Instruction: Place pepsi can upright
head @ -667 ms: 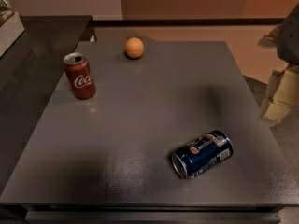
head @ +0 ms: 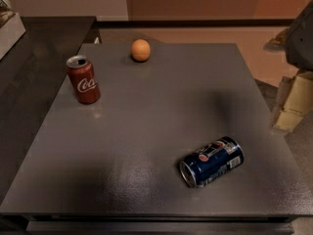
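The pepsi can [head: 211,161] lies on its side, front right of the worktop [head: 161,111].
Its long axis runs front-left to back-right, silver top toward the front-left. The claw [head: 292,102] hangs beyond the right edge, well apart from the can; it is fully open.

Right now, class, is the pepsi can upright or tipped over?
Tipped over: the pepsi can lies on its side on the table, silver end facing near-left. The tool is beyond the table's right edge, not touching the can.

Upright Coke can [head: 84,80], orange [head: 140,50], grey table [head: 161,106]
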You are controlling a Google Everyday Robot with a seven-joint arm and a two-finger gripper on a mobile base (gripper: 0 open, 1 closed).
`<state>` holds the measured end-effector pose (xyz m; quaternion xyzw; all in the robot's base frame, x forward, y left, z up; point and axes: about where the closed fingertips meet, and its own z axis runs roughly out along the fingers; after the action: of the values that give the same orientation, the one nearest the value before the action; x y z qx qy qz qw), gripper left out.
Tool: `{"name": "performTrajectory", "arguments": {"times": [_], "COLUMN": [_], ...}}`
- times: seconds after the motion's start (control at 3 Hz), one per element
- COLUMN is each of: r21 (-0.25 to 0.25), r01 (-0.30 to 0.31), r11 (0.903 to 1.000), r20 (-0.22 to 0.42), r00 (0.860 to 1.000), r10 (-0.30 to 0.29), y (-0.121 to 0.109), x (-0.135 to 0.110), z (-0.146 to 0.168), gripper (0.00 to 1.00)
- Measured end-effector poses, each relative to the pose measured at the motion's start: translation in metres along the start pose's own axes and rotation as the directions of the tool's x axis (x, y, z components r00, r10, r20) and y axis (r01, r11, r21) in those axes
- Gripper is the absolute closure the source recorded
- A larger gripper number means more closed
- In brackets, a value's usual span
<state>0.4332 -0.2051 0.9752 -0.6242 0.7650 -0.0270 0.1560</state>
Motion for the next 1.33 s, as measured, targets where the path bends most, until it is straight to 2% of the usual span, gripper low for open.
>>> {"name": "performTrajectory", "arguments": {"times": [0.33,0.67,1.0,1.33], "r21": [-0.026,-0.045,-0.053,-0.082], "r01": [0.098,0.239,0.364,0.457], "r11": [0.9949,0.9701,0.93,0.8856], "r20": [0.019,0.031,0.022,-0.003], "r00": [0.995,0.971,0.931,0.888], "r10": [-0.097,-0.237,-0.363,-0.459], "y": [0.019,0.049,0.075,0.093], "x": [-0.017,-0.04,-0.056,-0.063], "z": [0.004,0.014,0.031,0.051], "gripper": [0.0,0.0,0.0,0.0]}}
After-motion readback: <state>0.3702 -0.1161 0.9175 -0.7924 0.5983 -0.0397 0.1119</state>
